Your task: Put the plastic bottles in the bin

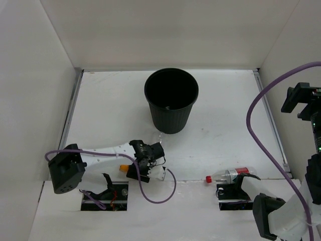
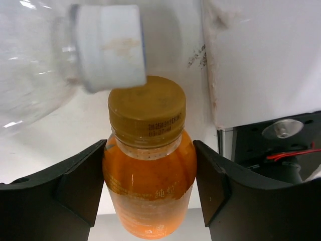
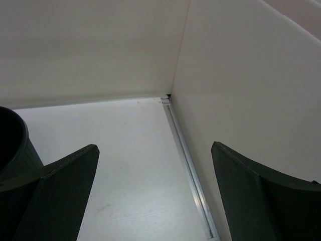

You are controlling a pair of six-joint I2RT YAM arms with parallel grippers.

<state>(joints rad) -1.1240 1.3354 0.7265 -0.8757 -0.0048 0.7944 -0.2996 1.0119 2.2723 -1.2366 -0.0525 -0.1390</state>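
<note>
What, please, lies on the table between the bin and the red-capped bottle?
Nothing; the top view shows only bare table between the bin and the red-capped bottle.

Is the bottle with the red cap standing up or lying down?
Lying down. The red-cap bottle rests on its side on the table, cap pointing left.

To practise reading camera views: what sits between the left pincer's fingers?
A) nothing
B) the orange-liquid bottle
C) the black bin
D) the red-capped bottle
B: the left wrist view shows the orange-liquid bottle between both fingers of the left pincer.
</note>
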